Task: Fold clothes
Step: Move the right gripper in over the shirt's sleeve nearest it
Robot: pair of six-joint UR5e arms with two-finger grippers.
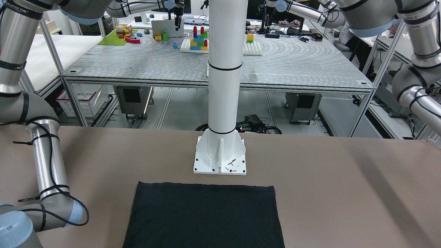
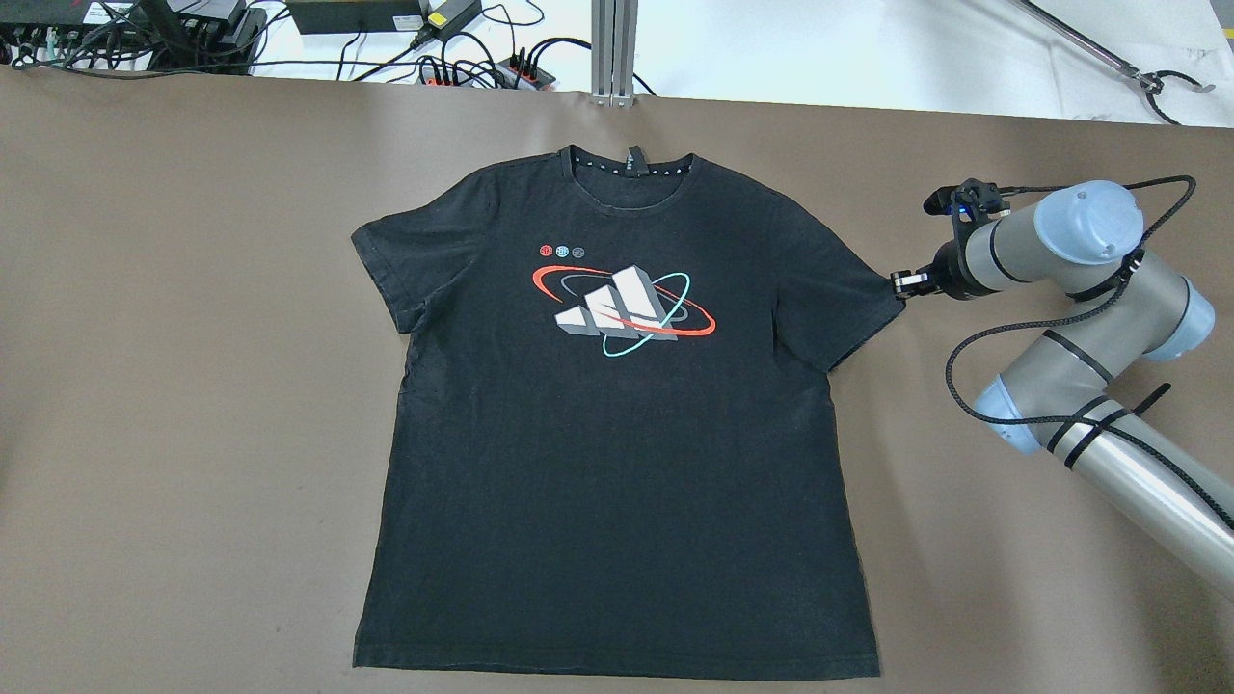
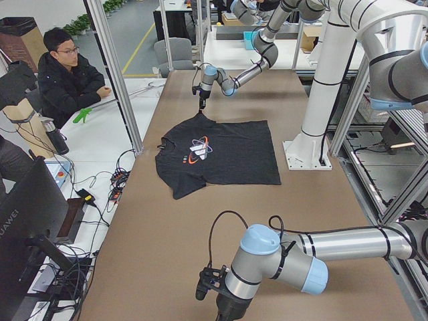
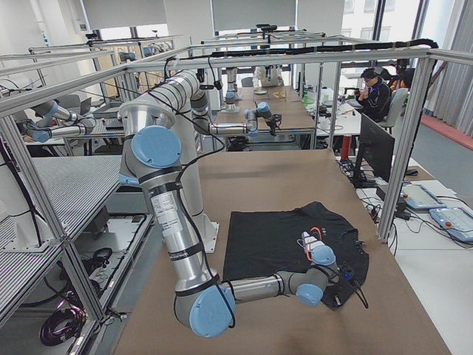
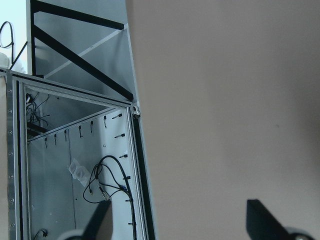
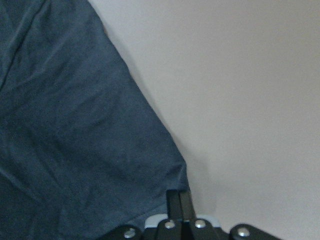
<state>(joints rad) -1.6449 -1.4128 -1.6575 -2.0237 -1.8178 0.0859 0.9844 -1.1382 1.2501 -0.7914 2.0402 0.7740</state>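
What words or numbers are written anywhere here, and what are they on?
"HUAWEI": on the back of the monitor.
Shirt: only a logo picture with no words. The three little circles above it are too small to read.
Strap at the front-facing view's top left: the print is too blurred to read.

The clothes (image 2: 617, 482) are matt black cloth, the table (image 2: 174, 386) smooth matt brown, the pillar (image 1: 224, 86) glossy white-painted metal.

Right arm (image 2: 1157, 482): silver tubes, grey joints, pale-blue caps, black cable (image 2: 948, 376) zip-tied on. White pillar (image 1: 224, 86), black bands, bolted base.
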